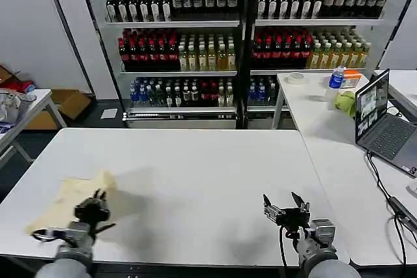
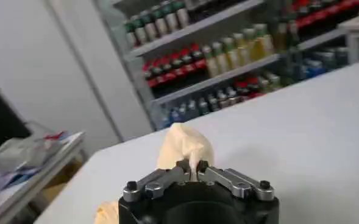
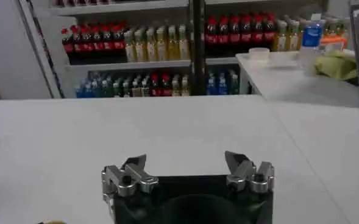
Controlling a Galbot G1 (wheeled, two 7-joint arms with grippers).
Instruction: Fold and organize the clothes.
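Observation:
The clothes are one pale cream-yellow T-shirt [image 1: 68, 198], lying crumpled at the front left of the white table [image 1: 195, 180]. My left gripper [image 1: 96, 204] is over its near right part and is shut on a pinch of the fabric. In the left wrist view the T-shirt [image 2: 182, 145] rises in a fold from between the closed fingertips of the left gripper [image 2: 192, 168]. My right gripper [image 1: 284, 208] hovers open over bare table at the front right, with nothing between its fingers [image 3: 133, 165].
A second white table [image 1: 339, 128] at the right carries a laptop [image 1: 381, 122], a green cloth [image 1: 345, 103] and a bottle [image 1: 336, 77]. Drink shelves [image 1: 241, 37] stand behind. A side table [image 1: 19, 115] with clutter stands at the left.

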